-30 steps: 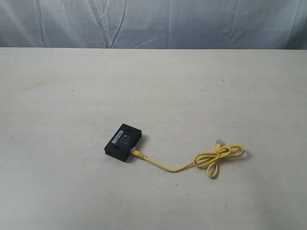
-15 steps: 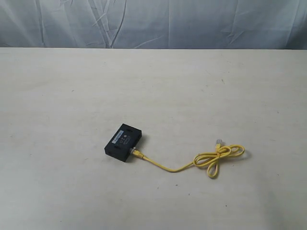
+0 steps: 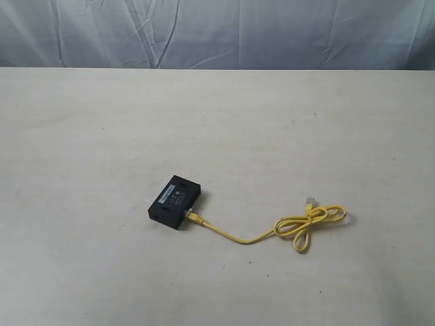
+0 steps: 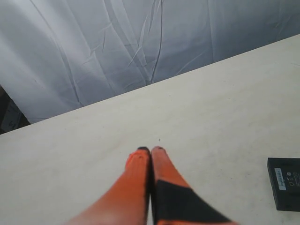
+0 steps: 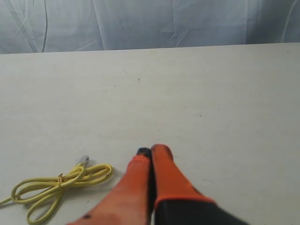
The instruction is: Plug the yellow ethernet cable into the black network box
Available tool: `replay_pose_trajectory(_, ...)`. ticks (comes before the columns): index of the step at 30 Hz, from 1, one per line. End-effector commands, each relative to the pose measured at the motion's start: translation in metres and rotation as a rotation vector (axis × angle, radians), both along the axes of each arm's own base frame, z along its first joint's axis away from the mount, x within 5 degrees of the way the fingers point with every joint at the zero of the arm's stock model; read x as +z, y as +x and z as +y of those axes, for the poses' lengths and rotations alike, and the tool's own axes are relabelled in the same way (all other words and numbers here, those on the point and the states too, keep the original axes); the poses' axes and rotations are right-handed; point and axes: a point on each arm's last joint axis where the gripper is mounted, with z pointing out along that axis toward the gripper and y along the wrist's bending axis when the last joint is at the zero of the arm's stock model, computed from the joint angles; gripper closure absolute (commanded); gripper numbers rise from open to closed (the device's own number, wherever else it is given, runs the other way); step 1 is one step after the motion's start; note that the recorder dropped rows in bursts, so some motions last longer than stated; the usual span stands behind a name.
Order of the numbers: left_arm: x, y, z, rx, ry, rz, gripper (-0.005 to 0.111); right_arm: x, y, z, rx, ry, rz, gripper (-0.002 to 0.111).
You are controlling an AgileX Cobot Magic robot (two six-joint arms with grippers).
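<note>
The black network box lies flat on the table, left of centre in the exterior view, and shows at the edge of the left wrist view. The yellow ethernet cable runs from the box's side, where one plug meets it, to a bow-like loop with a free clear plug. That loop also shows in the right wrist view. My left gripper is shut and empty, away from the box. Shut and empty too, my right gripper hangs well away from the loop. Neither gripper appears in the exterior view.
The pale table spreads wide around the box and cable. A wrinkled grey-blue cloth backdrop hangs behind the table's far edge.
</note>
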Motion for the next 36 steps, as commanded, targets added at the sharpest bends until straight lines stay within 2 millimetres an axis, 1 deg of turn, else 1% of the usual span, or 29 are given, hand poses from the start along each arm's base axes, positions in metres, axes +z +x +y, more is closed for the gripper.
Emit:
replay_pose_trajectory(1,0.0,-0.001,0.0,0.005,-0.013,-0.009,0.107,0.001,0.0,0.0,-0.005,0.001,-0.021,0.109)
replay_pose_trajectory(17,0.0,-0.001,0.0,0.005,-0.013,-0.009,0.107,0.001,0.0,0.0,-0.006,0.004,-0.021,0.109)
replay_pose_trajectory(19,0.001,-0.005,0.002,0.013,0.026,-0.035,0.107,0.001,0.0,0.0,-0.006,0.004,-0.021,0.109)
replay_pose_trajectory(21,-0.004,-0.015,0.004,0.038,-0.012,-0.054,0.107,0.0,0.0,0.0,-0.006,0.003,-0.019,0.109)
replay_pose_trajectory(22,-0.017,-0.023,0.005,0.04,-0.014,-0.068,0.107,0.0,0.0,0.0,-0.005,0.006,-0.018,0.109)
replay_pose_trajectory(23,-0.024,-0.026,0.005,0.042,-0.008,-0.071,0.107,0.0,0.0,0.0,-0.005,0.006,-0.018,0.109)
replay_pose_trajectory(24,-0.046,-0.033,0.007,0.05,0.011,-0.078,0.107,0.0,0.0,0.0,-0.005,0.006,-0.018,0.109)
replay_pose_trajectory(25,-0.055,-0.035,0.008,0.055,0.02,-0.087,0.107,0.0,0.0,0.0,-0.005,0.006,-0.018,0.109)
replay_pose_trajectory(26,-0.077,-0.039,0.01,0.071,0.046,-0.117,0.107,0.0,0.0,0.0,-0.005,0.006,-0.016,0.109)
replay_pose_trajectory(28,-0.107,-0.043,0.012,0.083,0.073,-0.14,0.107,0.0,0.0,0.0,-0.005,0.004,-0.016,0.109)
replay_pose_trajectory(30,-0.129,-0.042,0.012,0.086,0.077,-0.112,0.107,0.0,0.0,0.0,-0.005,0.004,-0.016,0.109)
replay_pose_trajectory(31,-0.135,-0.041,0.012,0.087,0.078,-0.101,0.107,0.0,0.0,0.0,-0.005,0.004,-0.016,0.109)
replay_pose_trajectory(36,-0.134,-0.041,0.013,0.087,0.104,-0.11,0.107,0.0,0.0,0.0,-0.005,0.004,-0.016,0.109)
